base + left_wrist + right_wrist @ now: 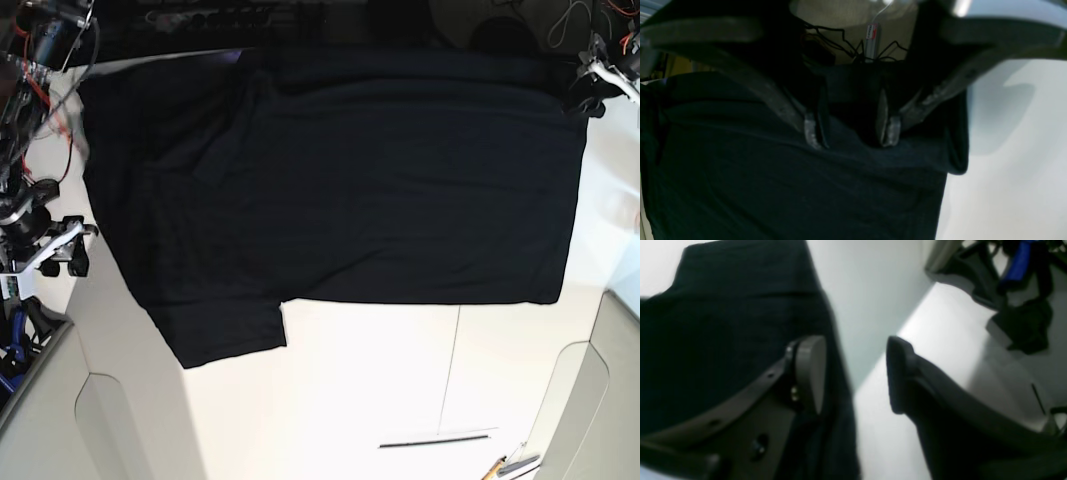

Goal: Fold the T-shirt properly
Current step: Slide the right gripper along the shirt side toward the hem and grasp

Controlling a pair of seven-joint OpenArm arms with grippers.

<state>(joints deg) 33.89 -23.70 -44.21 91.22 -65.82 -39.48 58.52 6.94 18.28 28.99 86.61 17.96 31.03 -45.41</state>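
The black T-shirt [350,170] lies spread flat across the white table [400,380], with one sleeve reaching toward the near left. My left gripper [850,133] stands open, its fingertips [813,133] high over the dark cloth [773,186] near an edge. In the base view the left gripper [590,90] is at the shirt's far right corner. My right gripper [855,373] is open with bare table showing in its gap and the shirt [723,323] beside one finger. From the base view the right gripper [68,252] sits just off the shirt's left edge.
Cables and arm hardware [40,60] crowd the far left corner. A thin dark strip [435,437] and a pen-like object [510,465] lie near the table's front right. Grey side panels [575,410] flank the front edge.
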